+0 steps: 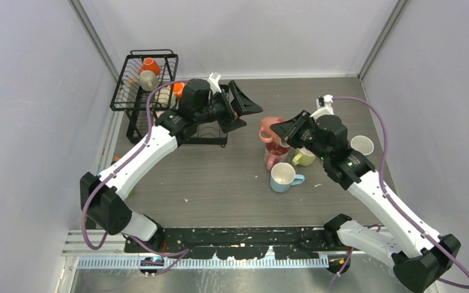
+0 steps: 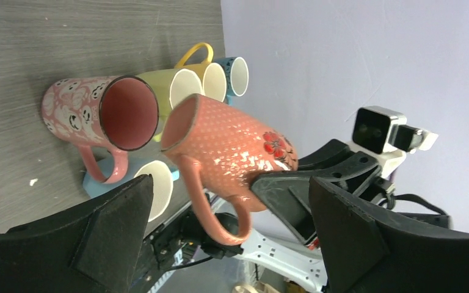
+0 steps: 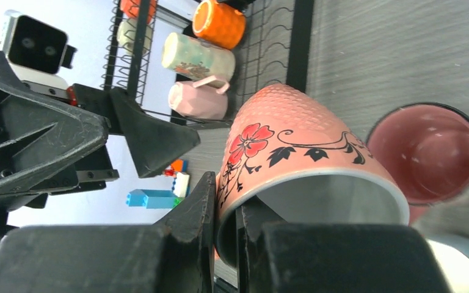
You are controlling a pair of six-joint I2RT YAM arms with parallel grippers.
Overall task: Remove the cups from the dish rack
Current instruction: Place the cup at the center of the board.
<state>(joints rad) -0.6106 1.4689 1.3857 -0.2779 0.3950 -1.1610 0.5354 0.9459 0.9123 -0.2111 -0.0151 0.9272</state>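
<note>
Coral floral mug (image 3: 293,140) | rim wall clamped between right gripper (image 3: 226,201) fingers, tilted above pink mug (image 3: 430,152) | left gripper (image 1: 243,115) fingers spread wide just beside it, apart | advice: level it, lower onto bare tabletop (image 1: 220,183) clear of neighbours, then release.

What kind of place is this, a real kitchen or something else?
Probably a robot test cell, not a kitchen: plain pale walls box in a grey wood-grain table, two white robot arms are bolted at its near edge, and a black wire dish rack holds ceramic mugs.
</note>
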